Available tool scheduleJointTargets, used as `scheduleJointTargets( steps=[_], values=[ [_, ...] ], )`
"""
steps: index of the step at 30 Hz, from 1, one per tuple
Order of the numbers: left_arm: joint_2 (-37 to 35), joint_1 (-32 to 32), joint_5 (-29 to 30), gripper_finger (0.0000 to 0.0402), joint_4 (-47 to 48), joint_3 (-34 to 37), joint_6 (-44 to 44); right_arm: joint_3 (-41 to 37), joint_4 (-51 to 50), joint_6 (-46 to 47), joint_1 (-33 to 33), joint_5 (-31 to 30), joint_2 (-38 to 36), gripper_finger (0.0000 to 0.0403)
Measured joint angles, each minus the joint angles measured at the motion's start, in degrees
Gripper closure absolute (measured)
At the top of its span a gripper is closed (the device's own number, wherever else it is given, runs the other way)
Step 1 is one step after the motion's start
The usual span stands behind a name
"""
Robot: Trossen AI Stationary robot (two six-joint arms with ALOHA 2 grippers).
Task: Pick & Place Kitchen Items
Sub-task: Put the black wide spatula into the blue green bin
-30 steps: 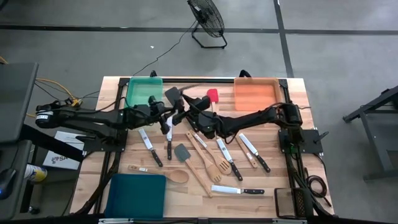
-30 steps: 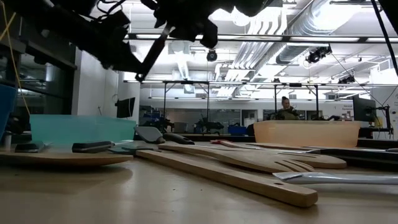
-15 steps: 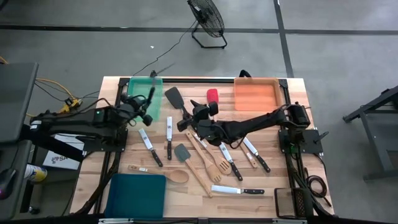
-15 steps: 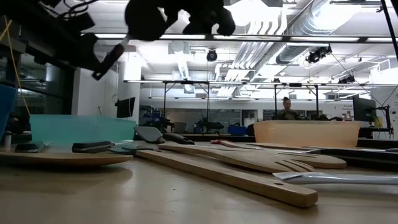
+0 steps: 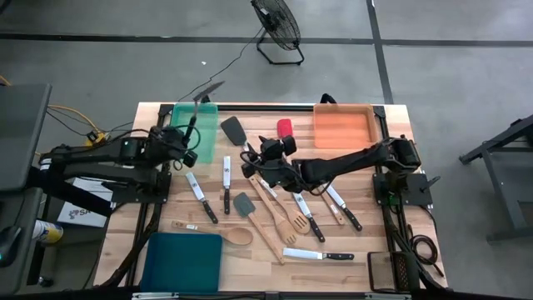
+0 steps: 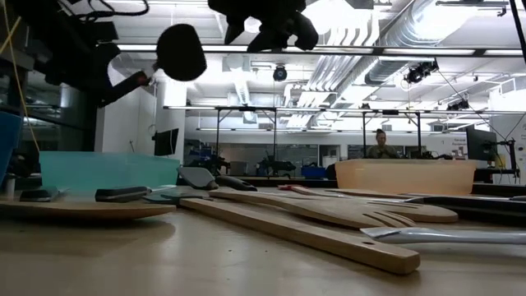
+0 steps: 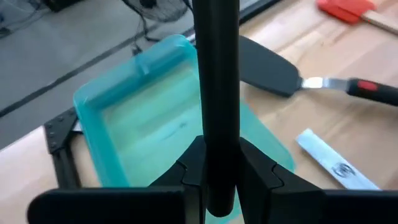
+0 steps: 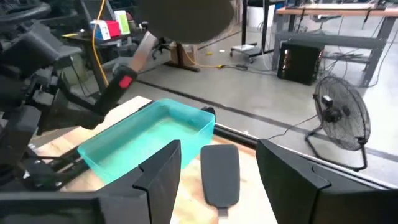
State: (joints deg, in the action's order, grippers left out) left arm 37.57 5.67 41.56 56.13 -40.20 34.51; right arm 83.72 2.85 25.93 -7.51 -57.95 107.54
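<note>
My left gripper (image 5: 186, 152) is at the table's left, beside the green tray (image 5: 206, 125), shut on a black-handled spatula. The spatula's dark head (image 5: 213, 86) reaches out past the table's far edge and shows high in the low view (image 6: 181, 51). My right gripper (image 5: 256, 158) hovers open above the table's middle. It points at a black spatula (image 8: 221, 174) lying flat on the wood, and nothing is between its fingers. A red-headed spatula (image 5: 285, 127) lies flat just right of that one. My left gripper pinches the spatula's black handle (image 7: 214, 124) between its two fingers (image 7: 186, 163), near the handle's free end. The handle runs out forward past the fingertips, slanting up toward the far edge. The spatula is lifted clear, above the green tray.
Knives, wooden spoons and slotted turners (image 5: 283, 221) lie scattered over the table's middle and near part. An orange tray (image 5: 341, 125) stands at the far right and a teal tray (image 5: 183, 260) at the near left. A fan (image 5: 279, 25) stands on the floor beyond the table.
My left gripper has drawn back toward the table's left edge, away from my right gripper, carrying the spatula. It has turned as it went, so the spatula's head has swung up and out toward the far edge. My right gripper has shifted slightly toward the right.
</note>
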Motion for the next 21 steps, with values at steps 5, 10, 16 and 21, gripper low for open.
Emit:
scheduleJointTargets(
  steps=[5, 10, 16, 21],
  values=[
    [7.64, 2.64, -1.22, 0.0354, 7.07, -5.01, 0.89, 0.00, -2.98, 0.36, 0.00, 0.04, -0.36, 0.0201],
    [10.63, 10.25, -2.82, 0.0354, 6.62, -5.13, 0.35, 0.02, -9.96, 4.36, 0.00, 0.68, -0.82, 0.0201],
    [14.57, 20.13, -8.09, 0.0354, 4.70, -5.05, -3.08, 0.00, -17.82, 9.59, 0.02, 0.10, -1.30, 0.0201],
    [18.69, 26.31, -15.67, 0.0354, 3.55, -5.01, -6.63, 0.00, -22.48, 11.65, 0.18, -1.01, -2.15, 0.0201]
  ],
)
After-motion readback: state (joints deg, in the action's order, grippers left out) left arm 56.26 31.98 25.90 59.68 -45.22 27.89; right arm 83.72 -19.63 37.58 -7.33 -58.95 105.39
